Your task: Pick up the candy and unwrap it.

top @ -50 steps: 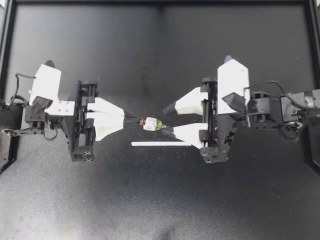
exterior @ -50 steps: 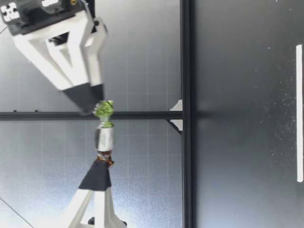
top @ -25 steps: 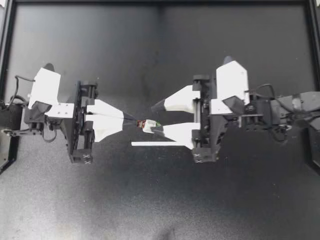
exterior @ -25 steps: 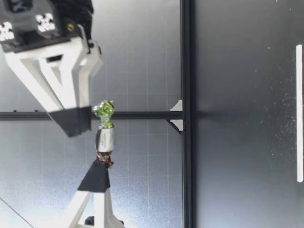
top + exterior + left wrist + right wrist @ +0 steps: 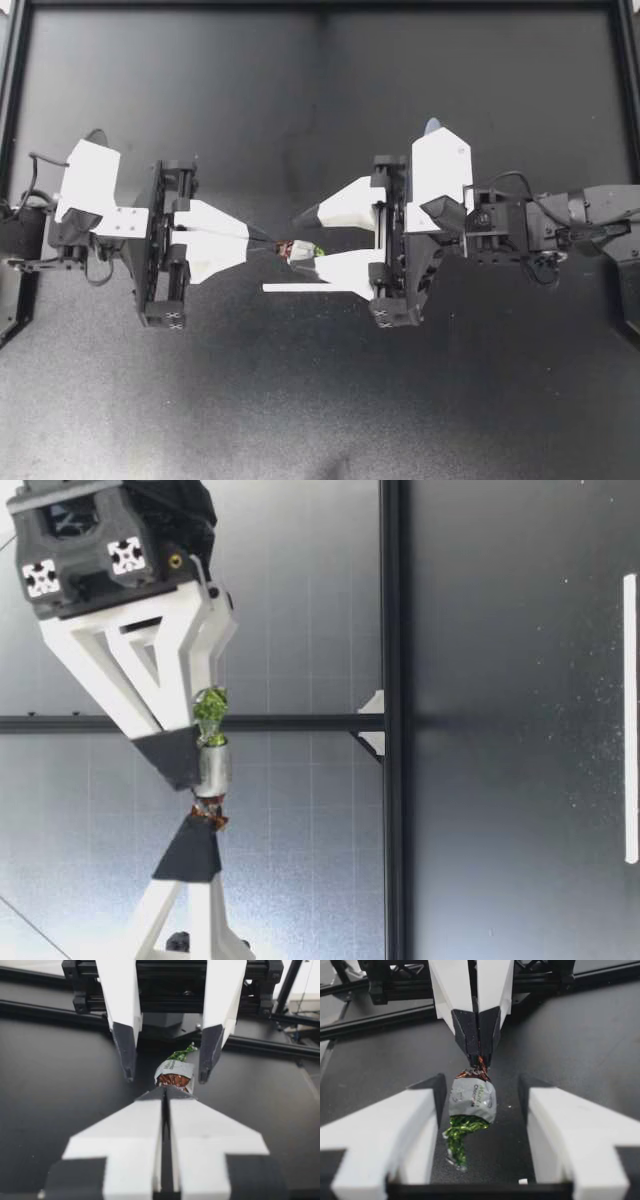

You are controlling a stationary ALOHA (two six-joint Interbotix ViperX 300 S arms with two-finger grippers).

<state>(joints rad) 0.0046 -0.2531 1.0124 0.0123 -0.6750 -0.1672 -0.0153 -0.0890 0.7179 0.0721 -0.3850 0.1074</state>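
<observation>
My left pincer (image 5: 272, 243) is pressed together on the coppery twisted end of the candy (image 5: 300, 249) and holds it out level, clear of the tabletop (image 5: 320, 400). In the left wrist view the two white fingers meet with no gap at their tips (image 5: 165, 1091), and the candy (image 5: 174, 1071) sticks out straight ahead of them. It has a silver-wrapped body with a green foil twist (image 5: 181, 1053) at the far end.

My right pincer (image 5: 296, 242) faces it from the other side, its fingers spread and straddling the candy. In the right wrist view the silver body (image 5: 472, 1100) hangs between the two dark-tipped fingers. It sits close against one finger (image 5: 436, 1091), though I cannot tell if they touch, and clearly apart from the other finger (image 5: 530, 1091). The green twist (image 5: 459, 1136) trails back toward my right wrist. My left pincer's dark tips (image 5: 480, 1057) clamp the brown twist beyond it.

In the low view the candy (image 5: 211, 767) hangs well above the tabletop. My left pincer (image 5: 205, 825) is at its brown end, and one dark tip of my right pincer (image 5: 178, 757) overlaps its silver middle. The green twist (image 5: 209, 708) lies alongside that finger.

A thin white strip (image 5: 290, 288) lies flat on the tabletop, under my right pincer's nearer finger in the top view.
</observation>
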